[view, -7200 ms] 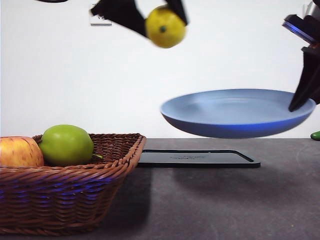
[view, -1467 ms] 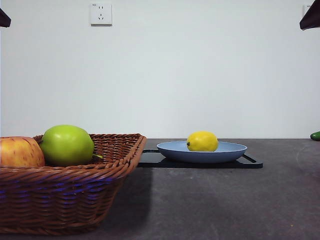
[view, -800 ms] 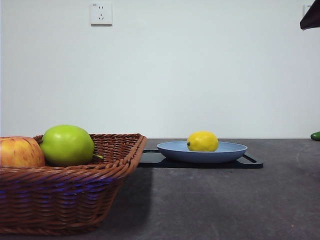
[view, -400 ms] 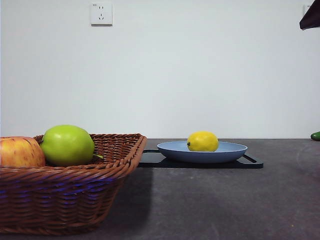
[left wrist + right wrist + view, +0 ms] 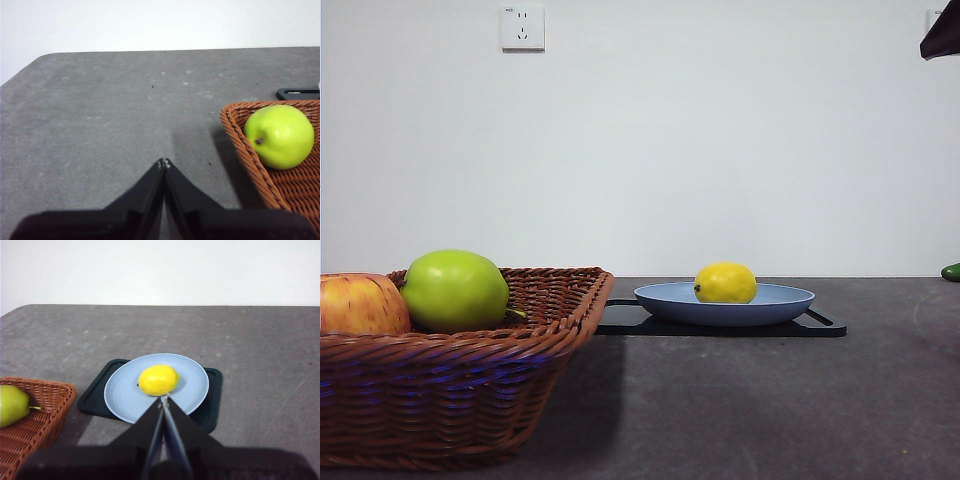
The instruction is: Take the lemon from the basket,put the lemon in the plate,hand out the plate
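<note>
Resting centre-right of the front frame, lemon (image 5: 725, 282) sits in plate (image 5: 724, 304) on black tray (image 5: 820, 325), unmoved over the last second; placement done, hand-out done. Right gripper (image 5: 164, 399) and left gripper (image 5: 163, 163) hang clamped together, empty. Both wrist views show green apple (image 5: 279, 136) inside basket (image 5: 248, 152) from above

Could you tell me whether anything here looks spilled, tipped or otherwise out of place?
Nothing stands out. The lemon lies in the plate, which sits level on the black tray. The green apple and the red-yellow apple rest inside the basket.
</note>
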{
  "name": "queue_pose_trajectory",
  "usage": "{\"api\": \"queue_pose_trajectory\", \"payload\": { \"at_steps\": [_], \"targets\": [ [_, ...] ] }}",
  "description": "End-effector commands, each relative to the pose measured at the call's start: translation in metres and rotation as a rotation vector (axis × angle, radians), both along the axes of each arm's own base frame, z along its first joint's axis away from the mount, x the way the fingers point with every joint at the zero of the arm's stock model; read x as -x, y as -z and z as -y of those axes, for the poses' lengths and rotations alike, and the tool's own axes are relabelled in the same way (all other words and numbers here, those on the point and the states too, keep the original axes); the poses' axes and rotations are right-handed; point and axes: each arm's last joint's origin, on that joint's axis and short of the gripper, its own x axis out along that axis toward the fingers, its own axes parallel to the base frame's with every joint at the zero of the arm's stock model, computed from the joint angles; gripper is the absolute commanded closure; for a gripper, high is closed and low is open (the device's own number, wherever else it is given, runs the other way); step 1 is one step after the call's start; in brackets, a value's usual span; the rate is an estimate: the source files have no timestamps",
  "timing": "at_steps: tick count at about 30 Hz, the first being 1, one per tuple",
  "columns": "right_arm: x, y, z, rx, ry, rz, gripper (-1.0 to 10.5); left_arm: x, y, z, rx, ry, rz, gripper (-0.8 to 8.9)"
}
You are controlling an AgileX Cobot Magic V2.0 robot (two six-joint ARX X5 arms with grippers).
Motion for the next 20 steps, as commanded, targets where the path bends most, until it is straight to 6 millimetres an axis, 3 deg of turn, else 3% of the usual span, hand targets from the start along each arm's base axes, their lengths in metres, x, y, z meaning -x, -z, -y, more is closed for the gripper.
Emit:
{"api": "queue_pose_trajectory", "payload": {
  "at_steps": [1, 13, 17, 20],
  "targets": [
    [0.000, -0.005, -0.001, -0.019, -0.005, 0.016, 9.4, 0.000, 0.003, 0.000, 0.006, -0.005, -0.005, 8.05],
    [0.002, -0.005, 0.000, 0.042, -0.015, 0.044, 9.4, 0.000, 0.003, 0.000, 0.006, -0.005, -0.005, 8.05],
    [0.015, -0.004, 0.015, 0.159, 0.028, 0.078, 9.4, 0.000, 0.003, 0.000, 0.006, -0.005, -0.005, 8.05],
    [0.022, 0.009, 0.028, 0.142, 0.058, 0.099, 9.4, 0.000, 0.003, 0.000, 0.006, -0.006, -0.004, 8.05]
  ]
}}
